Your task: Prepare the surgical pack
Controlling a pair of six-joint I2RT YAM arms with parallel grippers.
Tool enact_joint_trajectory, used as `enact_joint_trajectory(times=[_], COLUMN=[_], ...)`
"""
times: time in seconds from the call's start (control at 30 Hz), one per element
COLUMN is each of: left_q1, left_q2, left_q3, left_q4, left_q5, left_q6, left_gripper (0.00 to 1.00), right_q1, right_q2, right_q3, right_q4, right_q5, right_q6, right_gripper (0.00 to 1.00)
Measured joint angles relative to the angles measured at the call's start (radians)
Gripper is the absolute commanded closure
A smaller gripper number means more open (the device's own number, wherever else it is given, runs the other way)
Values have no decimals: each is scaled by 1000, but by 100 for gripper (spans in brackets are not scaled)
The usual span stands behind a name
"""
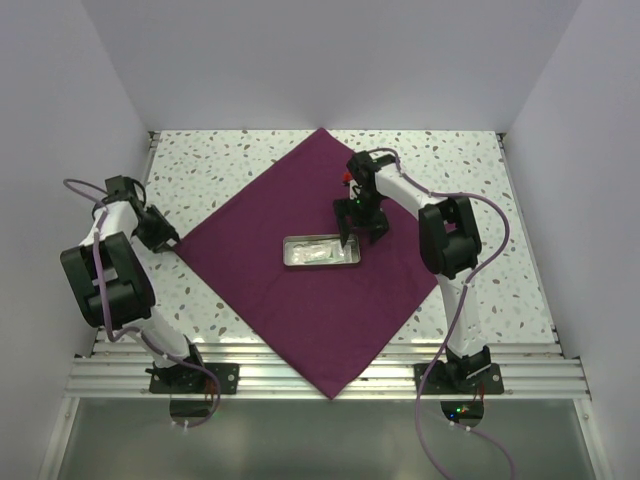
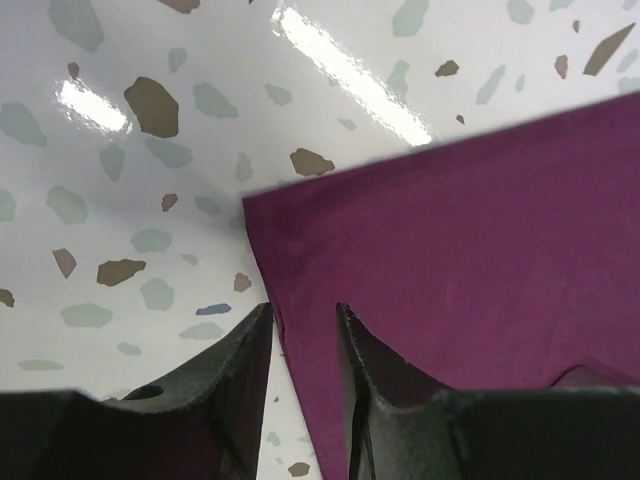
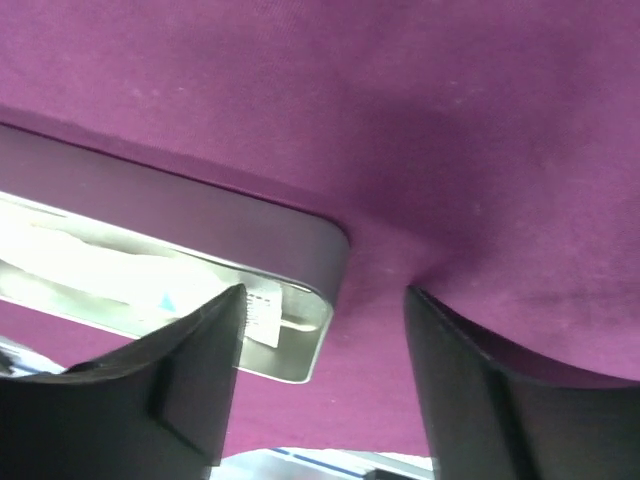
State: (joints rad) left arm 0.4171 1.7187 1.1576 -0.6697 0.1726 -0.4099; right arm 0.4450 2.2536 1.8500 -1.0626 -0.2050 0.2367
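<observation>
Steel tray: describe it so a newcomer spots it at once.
A dark magenta cloth lies diamond-wise on the speckled table. Near its centre sits a small rectangular steel tray, by the right gripper. It alone is shiny metal, holding white contents.

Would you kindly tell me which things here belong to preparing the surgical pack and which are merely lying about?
Part of the job:
purple cloth, spread flat
steel tray, resting on the cloth
white items inside the tray

Not part of it:
speckled table under the cloth
metal rail at the near edge
</observation>
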Motion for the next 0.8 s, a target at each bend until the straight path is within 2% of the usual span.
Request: enact_joint_trajectory(times=[0.23,0.37,0.47,0.57,0.6,0.67,0.7,0.8], left_q1=[-23,-76,-156,-254,-284,-333,-350,-400], left_q2=[-74,-121,-155,-190,-201,-219,-224,-219], left_q3=[-30,-55,-73,-105,-119,-151,-164,-178], left_q4=[2,11,16,36,45,62,67,80], left_q5=[38,50,57,77,89,113,122,148], left_q6=[-9,-18,-21,-37,-46,-63,-71,-92], left_gripper=[69,68,73,84,87,94,97,100], right_q1=[0,-7,-32,-66,-75,-82,-81,-81], right_q2=[-26,-195,-343,-418,-426,-426,-425,-401], right_q3=[27,-85,-176,-231,-255,-315,-352,-408], right_q4=[-45,-8,21,45,56,79,90,96], right_q5=[108,135,62,-10,-23,-29,-30,-31], right_q6=[-3,7,13,17,19,31,36,57], right_gripper=[1,1,3,21,34,49,71,100])
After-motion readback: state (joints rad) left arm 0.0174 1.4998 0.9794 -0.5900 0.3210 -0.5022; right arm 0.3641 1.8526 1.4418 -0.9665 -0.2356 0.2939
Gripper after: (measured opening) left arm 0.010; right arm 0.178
